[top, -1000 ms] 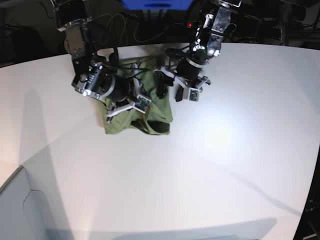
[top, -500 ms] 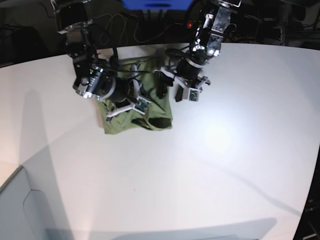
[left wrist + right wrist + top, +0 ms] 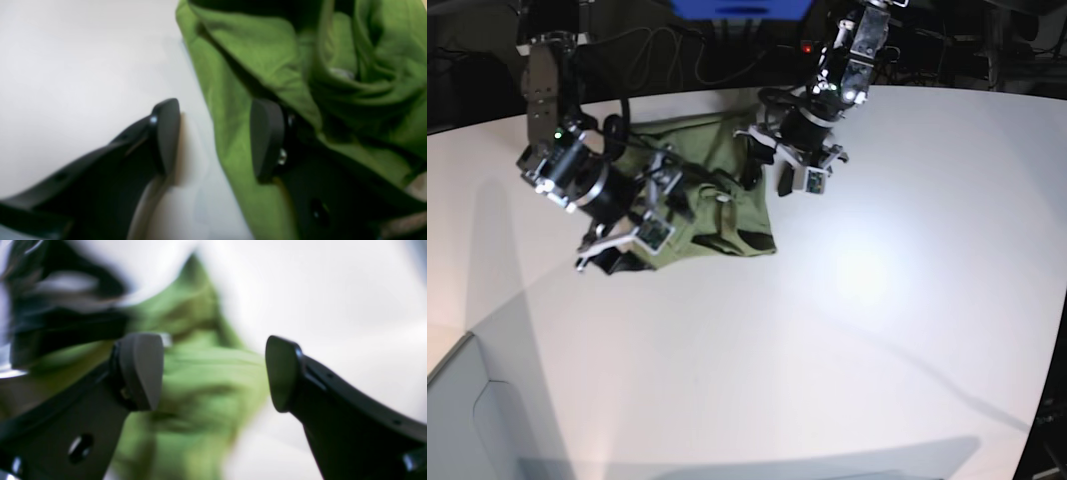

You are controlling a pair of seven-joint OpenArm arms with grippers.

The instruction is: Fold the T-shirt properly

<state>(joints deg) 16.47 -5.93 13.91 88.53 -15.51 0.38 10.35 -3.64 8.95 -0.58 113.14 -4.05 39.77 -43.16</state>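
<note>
Since a second ago our right gripper (image 3: 617, 240) has swung outward off the T-shirt (image 3: 717, 215), both jaws gaping empty, cloth still bunched, folds unfinished.

Right wrist view heavily blurred — perhaps motion; table (image 3: 867, 275) glare.

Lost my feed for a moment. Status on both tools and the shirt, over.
Left tool open, straddling shirt edge. Right tool open, empty. Plain olive-green cotton T-shirt crumpled on white table, not folded. Nothing in the way.
</note>
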